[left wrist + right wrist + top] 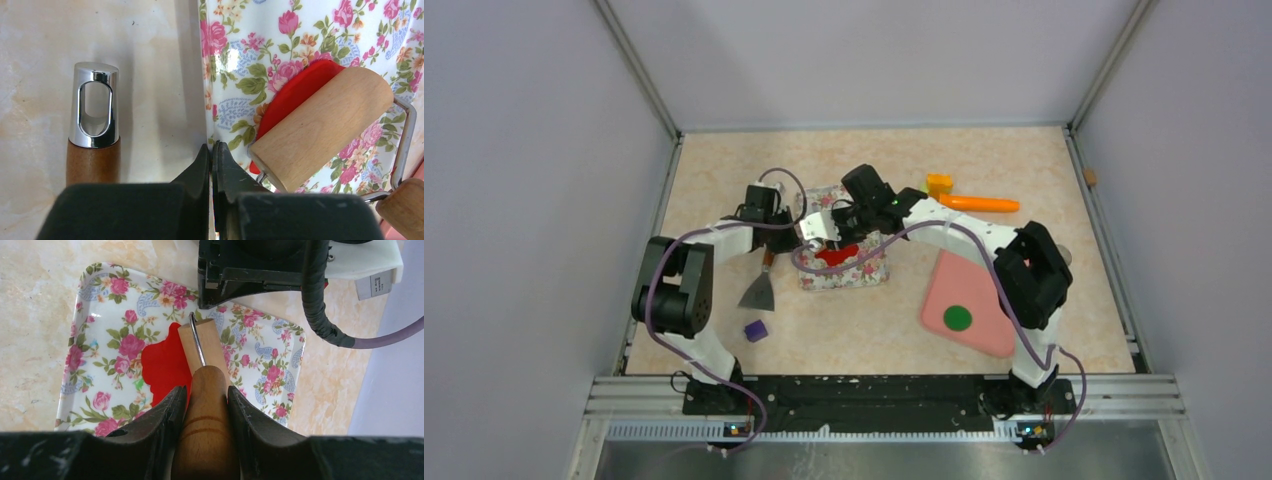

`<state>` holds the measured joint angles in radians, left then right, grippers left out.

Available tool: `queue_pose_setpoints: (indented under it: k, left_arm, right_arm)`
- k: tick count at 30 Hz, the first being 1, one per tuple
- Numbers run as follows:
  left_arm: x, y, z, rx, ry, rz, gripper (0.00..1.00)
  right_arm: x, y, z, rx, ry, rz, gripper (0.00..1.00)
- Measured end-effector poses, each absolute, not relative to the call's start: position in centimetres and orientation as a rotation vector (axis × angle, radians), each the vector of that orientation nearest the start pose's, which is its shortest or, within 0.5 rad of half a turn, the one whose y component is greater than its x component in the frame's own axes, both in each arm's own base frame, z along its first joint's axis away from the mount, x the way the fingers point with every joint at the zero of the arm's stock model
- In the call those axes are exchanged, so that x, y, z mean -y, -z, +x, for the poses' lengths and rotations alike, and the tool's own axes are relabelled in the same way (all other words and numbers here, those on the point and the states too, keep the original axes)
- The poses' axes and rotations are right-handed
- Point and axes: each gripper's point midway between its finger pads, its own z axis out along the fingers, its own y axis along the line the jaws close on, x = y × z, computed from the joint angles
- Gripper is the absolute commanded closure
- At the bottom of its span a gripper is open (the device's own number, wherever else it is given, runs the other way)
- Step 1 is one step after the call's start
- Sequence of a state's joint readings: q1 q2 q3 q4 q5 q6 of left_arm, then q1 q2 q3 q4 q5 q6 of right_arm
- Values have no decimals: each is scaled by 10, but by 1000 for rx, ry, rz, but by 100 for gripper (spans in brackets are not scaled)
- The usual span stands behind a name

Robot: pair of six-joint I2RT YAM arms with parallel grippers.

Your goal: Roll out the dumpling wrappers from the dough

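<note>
Clamps right end effector (pixel 206 392) part-open around the smooth turned wooden handle (pixel 205 440). Shows left end effector (pixel 212 150) fully closed, tips at the glossy floral tray (pixel 240 40) rim. Rests cylindrical wooden roller (pixel 320 125) on flat red dough (pixel 162 365) on tray.

- Roller (pixel 320 127): drum of pale bare wood, matt, fine grain; wire frame (pixel 196 340) bright metal.
- Tray (pixel 95 305): glossy, floral print (plastic or enamel, cannot tell).
- Red dough (pixel 162 367): smooth, soft sheen.
- Tool handle (pixel 93 162): dark wood, mirror-polished metal cap (pixel 93 75).
- Table (pixel 45 45): smooth, marbled beige.
</note>
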<state>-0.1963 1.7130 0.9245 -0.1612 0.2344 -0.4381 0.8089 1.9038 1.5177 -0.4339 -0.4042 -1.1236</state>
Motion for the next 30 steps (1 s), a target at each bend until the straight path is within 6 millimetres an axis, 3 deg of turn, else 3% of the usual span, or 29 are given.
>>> queue_pose_setpoints:
  k: [8, 14, 19, 25, 30]
  left_arm:
    - [132, -26, 363, -2534, 554, -175, 100]
    - [135, -26, 358, -2531, 586, -160, 100]
    - [135, -26, 358, -2531, 591, -160, 100]
    - [136, -26, 356, -2533, 599, -160, 100]
    - [140, -26, 352, -2542, 624, -142, 100]
  right_arm:
    - [-400, -133, 341, -1163, -284, -2034, 100]
    - [-405, -121, 372, -1130, -133, -2027, 100]
    - [-403, -121, 382, -1139, -82, -2013, 100]
    - [-396, -127, 380, -1182, -72, -1994, 100]
    - [-368, -139, 357, -1260, -83, -2016, 100]
